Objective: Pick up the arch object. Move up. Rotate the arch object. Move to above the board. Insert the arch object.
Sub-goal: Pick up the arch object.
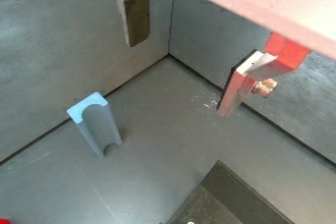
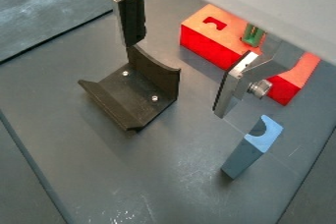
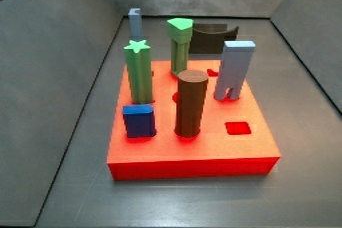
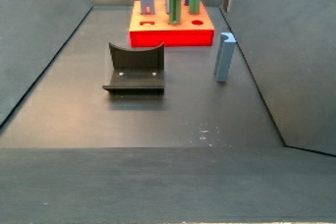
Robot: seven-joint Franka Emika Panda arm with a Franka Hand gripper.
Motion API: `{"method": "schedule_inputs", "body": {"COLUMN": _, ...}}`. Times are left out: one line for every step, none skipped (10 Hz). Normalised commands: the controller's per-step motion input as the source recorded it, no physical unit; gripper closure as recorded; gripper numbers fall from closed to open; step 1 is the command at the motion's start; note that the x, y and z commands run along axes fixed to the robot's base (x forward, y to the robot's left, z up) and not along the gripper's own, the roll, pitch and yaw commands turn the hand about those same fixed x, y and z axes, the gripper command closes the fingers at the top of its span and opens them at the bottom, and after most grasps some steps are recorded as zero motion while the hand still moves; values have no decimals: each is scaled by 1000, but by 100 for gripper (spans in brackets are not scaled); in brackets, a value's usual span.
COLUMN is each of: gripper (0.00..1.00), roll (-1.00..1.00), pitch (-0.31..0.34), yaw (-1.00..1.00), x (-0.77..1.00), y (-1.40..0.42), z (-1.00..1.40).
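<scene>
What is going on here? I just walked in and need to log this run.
A robot arm is set to pick up the arch and insert it in the board. The gripper hangs open and empty above the floor. The arch stands upright on the floor, untouched, near the board, which holds other blocks.

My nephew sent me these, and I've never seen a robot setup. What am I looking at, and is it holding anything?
It is one robot arm ending in a two-finger gripper. Two pictures come from cameras on its wrist, looking down. The other two come from cameras fixed beside the table. On the dark floor stand a light blue arch object, a dark fixture and a red board with several blocks standing in its holes. The gripper hangs open above the floor near the arch object, holding nothing.
</scene>
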Motion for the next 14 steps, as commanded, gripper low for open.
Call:
{"method": "schedule_inputs", "body": {"gripper": 0, "roll": 0, "pitch": 0, "yaw": 6, "x": -271, "y": 0, "z": -89}}
{"method": "schedule_inputs", "body": {"gripper": 0, "roll": 53, "pitch": -43, "yaw": 37, "x": -557, "y": -189, "z": -314}}
{"method": "schedule_inputs", "body": {"gripper": 0, "roll": 0, "pitch": -63, "yaw": 49, "x": -654, "y": -269, "z": -260}}
{"method": "schedule_inputs", "body": {"gripper": 0, "roll": 0, "pitch": -103, "yaw": 146, "x": -691, "y": -254, "z": -149}}
{"method": "schedule_inputs", "body": {"gripper": 0, "roll": -13, "pitch": -91, "yaw": 214, "x": -463, "y": -286, "z": -177}}
{"method": "schedule_inputs", "body": {"gripper": 0, "roll": -13, "pitch": -84, "yaw": 209, "x": -409, "y": -231, "z": -311}}
{"method": "schedule_inputs", "body": {"gripper": 0, "roll": -50, "pitch": -49, "yaw": 151, "x": -203, "y": -223, "z": -417}}
{"method": "schedule_inputs", "body": {"gripper": 0, "roll": -81, "pitch": -4, "yaw": 37, "x": -26, "y": -186, "z": -506}}
{"method": "schedule_inputs", "body": {"gripper": 0, "roll": -127, "pitch": 1, "yaw": 0, "x": 34, "y": -151, "z": -583}}
{"method": "schedule_inputs", "body": {"gripper": 0, "roll": -144, "pitch": 14, "yaw": 0, "x": 60, "y": -137, "z": -571}}
{"method": "schedule_inputs", "body": {"gripper": 0, "roll": -146, "pitch": 0, "yaw": 0, "x": 0, "y": -123, "z": -569}}
{"method": "schedule_inputs", "body": {"gripper": 0, "roll": -127, "pitch": 0, "yaw": 0, "x": -74, "y": -89, "z": -571}}
{"method": "schedule_inputs", "body": {"gripper": 0, "roll": -90, "pitch": 0, "yaw": 0, "x": -211, "y": -31, "z": -549}}
{"method": "schedule_inputs", "body": {"gripper": 0, "roll": -90, "pitch": 0, "yaw": 0, "x": -169, "y": 0, "z": -471}}
